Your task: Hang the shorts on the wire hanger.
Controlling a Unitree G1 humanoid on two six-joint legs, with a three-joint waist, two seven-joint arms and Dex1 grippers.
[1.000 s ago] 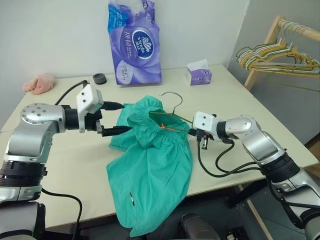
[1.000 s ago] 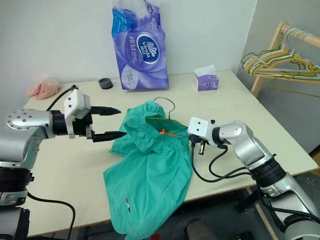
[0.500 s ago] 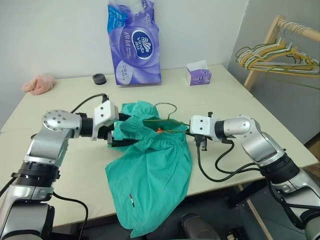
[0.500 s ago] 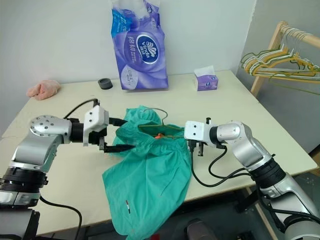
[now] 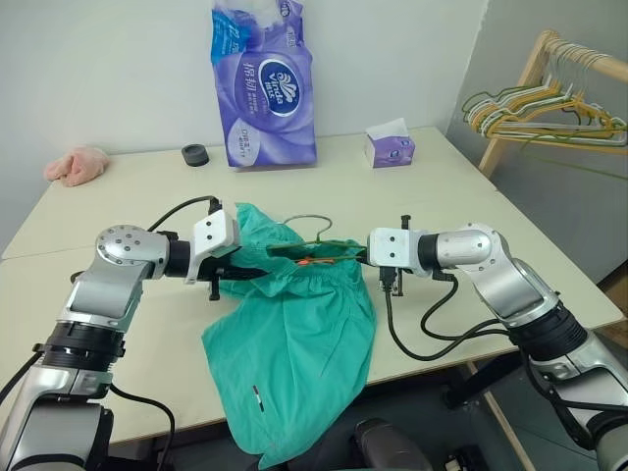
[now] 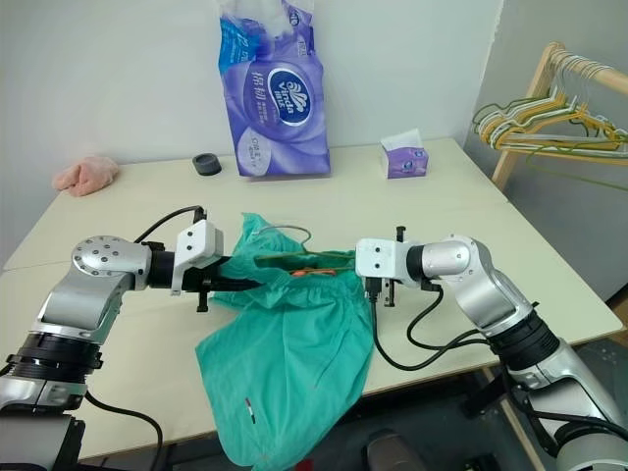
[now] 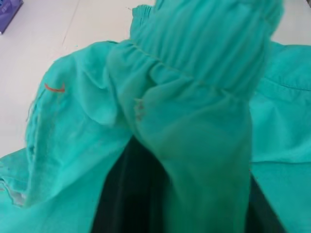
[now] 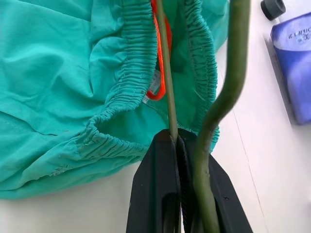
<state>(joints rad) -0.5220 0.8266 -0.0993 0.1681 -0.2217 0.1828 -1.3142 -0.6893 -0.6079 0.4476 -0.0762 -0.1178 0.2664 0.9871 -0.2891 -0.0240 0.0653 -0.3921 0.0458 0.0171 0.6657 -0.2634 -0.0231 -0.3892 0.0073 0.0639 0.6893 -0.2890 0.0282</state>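
Left eye view, layout: the shorts (image 5: 294,334) are seen in the centre and lower centre of the frame, their lower part draped over the near edge of the table (image 5: 118,196).
Wire hanger: the wire hanger (image 5: 312,247) is seen at frame centre, its lower bar buried in the waistband, its hook (image 5: 312,222) standing clear just above the fabric.
Right gripper: the right gripper (image 8: 181,145) is pinched closed on the wire hanger; in the right wrist view a thin wire passes between the black fingers (image 8: 155,184) and a thicker bend of wire runs alongside.
Left gripper: the left gripper (image 5: 247,278) is buried in the waistband at left of centre. In the left wrist view a gathered fold rises between its fingers (image 7: 121,194) (judged to be clamped on the fabric).
Step in hand: threading the hanger into the waistband is judged to be under way; the shorts are not yet hung.
Next move: the waistband would have to be drawn along the bar by the left gripper while the hanger is held steady by the right, without the fold slipping out.
View differences: an orange loop (image 8: 158,58) inside the elastic is made plain by the right wrist view. The purple tissue pack (image 5: 263,83), tissue box (image 5: 390,144), pink cloth (image 5: 77,163) and hanger rack (image 5: 549,98) in the upper frame are given by the eye views.
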